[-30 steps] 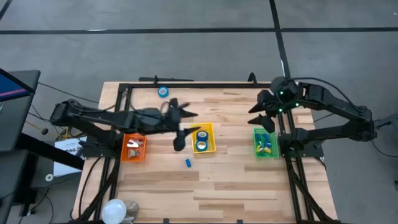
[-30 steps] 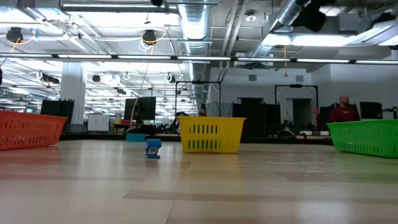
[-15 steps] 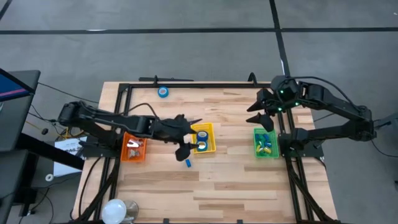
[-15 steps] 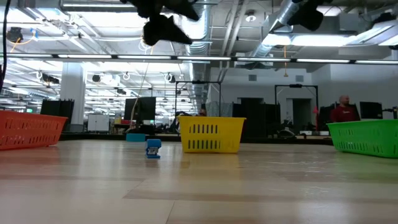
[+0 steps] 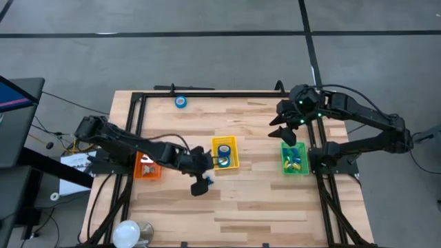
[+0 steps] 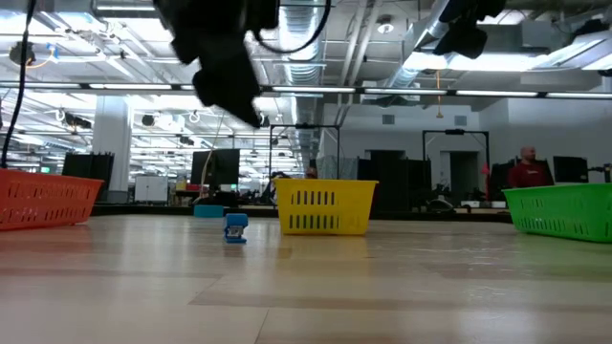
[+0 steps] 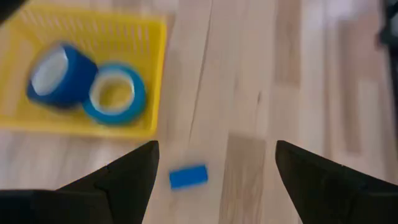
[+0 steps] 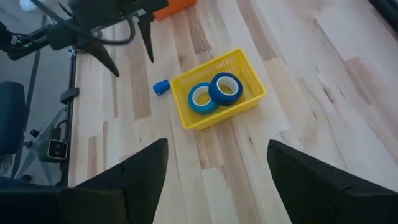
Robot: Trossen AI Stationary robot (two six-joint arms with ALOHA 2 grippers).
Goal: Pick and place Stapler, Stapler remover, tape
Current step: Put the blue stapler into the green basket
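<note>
Two blue tape rolls [image 7: 115,93] lie in the yellow basket [image 5: 233,162], also shown in the right wrist view [image 8: 202,98]. A third roll [image 5: 180,102] lies flat near the table's far edge. My left gripper [image 7: 214,177] is open and hangs above a small blue block [image 7: 188,176] on the table, just near of the yellow basket [image 5: 202,180]. My right gripper [image 8: 217,152] is open and high over the table, left of the green basket [image 5: 281,128]. No stapler shows plainly.
An orange basket [image 5: 147,165] with small pale things stands at the left, and a green basket [image 5: 294,158] with coloured pieces at the right. A white round lamp [image 5: 128,231] sits at the near left corner. A black frame [image 5: 207,94] borders the table. A person stands in the room behind.
My left gripper has moved from beside the yellow basket's far left corner toward the table's near edge and come down, and is still moving over the small blue block. It stays open. My right gripper has shifted a little toward the table's left.
</note>
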